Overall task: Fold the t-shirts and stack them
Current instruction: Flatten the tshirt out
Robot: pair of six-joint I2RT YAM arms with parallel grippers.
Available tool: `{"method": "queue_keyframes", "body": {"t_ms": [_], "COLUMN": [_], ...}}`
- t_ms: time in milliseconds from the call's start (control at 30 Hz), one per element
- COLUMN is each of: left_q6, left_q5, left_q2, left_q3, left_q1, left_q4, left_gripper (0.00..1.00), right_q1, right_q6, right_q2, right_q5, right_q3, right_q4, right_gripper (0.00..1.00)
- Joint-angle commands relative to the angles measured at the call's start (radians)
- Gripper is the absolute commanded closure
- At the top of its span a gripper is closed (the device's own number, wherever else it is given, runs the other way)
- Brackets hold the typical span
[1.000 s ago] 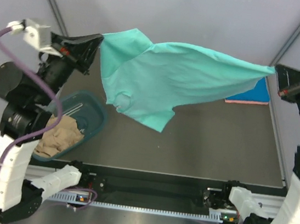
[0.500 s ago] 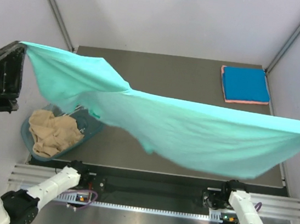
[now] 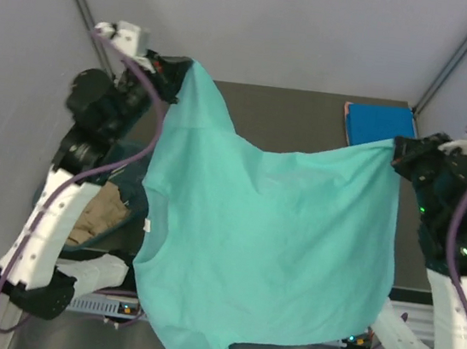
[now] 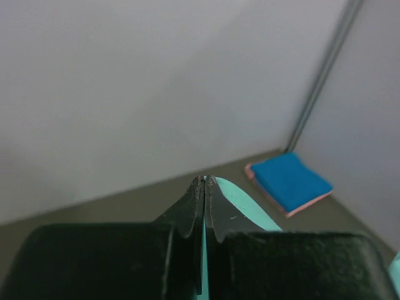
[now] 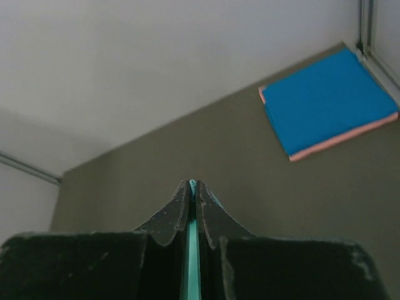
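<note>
A teal-green t-shirt (image 3: 267, 248) hangs spread wide in the air between both arms and drapes down over the near edge of the table. My left gripper (image 3: 181, 71) is shut on its upper left corner, and teal cloth shows between the closed jaws (image 4: 204, 182). My right gripper (image 3: 398, 151) is shut on the upper right corner, with a teal strip pinched in its jaws (image 5: 192, 185). A folded bright blue t-shirt (image 3: 380, 123) lies on a pink one at the back right of the table (image 5: 326, 106). A tan t-shirt (image 3: 99, 213) lies in the tub at the left.
The teal plastic tub (image 3: 133, 187) sits at the left edge of the dark table (image 3: 292, 122), mostly hidden by the left arm and the hanging cloth. Grey walls and slanting frame bars (image 3: 451, 61) close in the back and sides.
The teal shirt was stretched high and wide across the table. Both arms have come down, and the shirt now hangs as a broad sheet toward the near edge.
</note>
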Motion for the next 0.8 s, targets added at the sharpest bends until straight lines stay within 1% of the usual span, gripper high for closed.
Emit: {"method": "queue_keyframes", "body": {"t_ms": [0,33,67,100,133,167,200,233,267,300,333,367,433,467,500,567,600,633,767], "left_q6": [0.110,0.118,0.118,0.125,0.127,0.128,0.128,0.133,0.136,0.148,0.157,0.167,0.185,0.185,0.185,0.185,0.187,0.209,0.220], "left_q5": [-0.233,-0.262,-0.279,-0.268,-0.259,-0.252,-0.245,-0.226,-0.221,-0.215,-0.184,-0.169,-0.140,-0.130,-0.101,-0.072,-0.069,-0.072,-0.060], "left_q2": [0.069,0.082,0.119,0.141,0.167,0.223,0.257,0.295,0.381,0.424,0.463,0.533,0.613,0.633,0.653,0.694,0.708,0.722,0.791], "left_q3": [-0.159,-0.263,-0.308,-0.348,-0.381,-0.438,-0.455,-0.458,-0.448,-0.436,-0.410,-0.397,-0.353,-0.339,-0.325,-0.294,-0.284,-0.253,-0.190], "left_q1": [-0.001,-0.001,0.001,0.001,0.001,0.004,0.005,0.011,0.025,0.033,0.042,0.059,0.077,0.085,0.093,0.111,0.114,0.119,0.140], "left_q4": [-0.004,0.021,0.082,0.117,0.154,0.197,0.284,0.306,0.315,0.322,0.343,0.354,0.374,0.381,0.388,0.421,0.429,0.429,0.414], "left_gripper": [1.00,1.00,1.00,1.00,1.00,1.00,1.00,1.00,1.00,1.00,1.00,1.00,1.00,1.00,1.00,1.00,1.00,1.00,1.00], "right_q1": [0.008,0.005,0.002,-0.003,-0.010,-0.027,-0.033,-0.056,-0.072,-0.085,-0.107,-0.116,-0.139,-0.145,-0.152,-0.155,-0.156,-0.190,-0.201], "right_q6": [-0.022,-0.022,-0.013,-0.009,-0.003,0.010,0.016,0.021,0.028,0.033,0.033,0.037,0.039,0.039,0.042,0.060,0.062,0.065,0.048], "right_q2": [0.062,0.077,0.099,0.158,0.192,0.229,0.307,0.350,0.391,0.472,0.511,0.549,0.661,0.698,0.768,0.821,0.862,0.881,0.968], "right_q5": [0.038,0.040,0.035,0.025,0.006,-0.033,-0.055,-0.084,-0.166,-0.208,-0.262,-0.329,-0.414,-0.440,-0.463,-0.507,-0.511,-0.514,-0.520], "right_q3": [-0.279,-0.339,-0.390,-0.465,-0.492,-0.512,-0.527,-0.541,-0.541,-0.539,-0.535,-0.529,-0.491,-0.475,-0.445,-0.426,-0.409,-0.394,-0.319], "right_q4": [0.208,0.260,0.359,0.406,0.451,0.538,0.581,0.624,0.688,0.748,0.790,0.855,0.925,0.943,0.960,1.014,1.028,1.034,1.026], "right_gripper": [1.00,1.00,1.00,1.00,1.00,1.00,1.00,1.00,1.00,1.00,1.00,1.00,1.00,1.00,1.00,1.00,1.00,1.00,1.00]}}
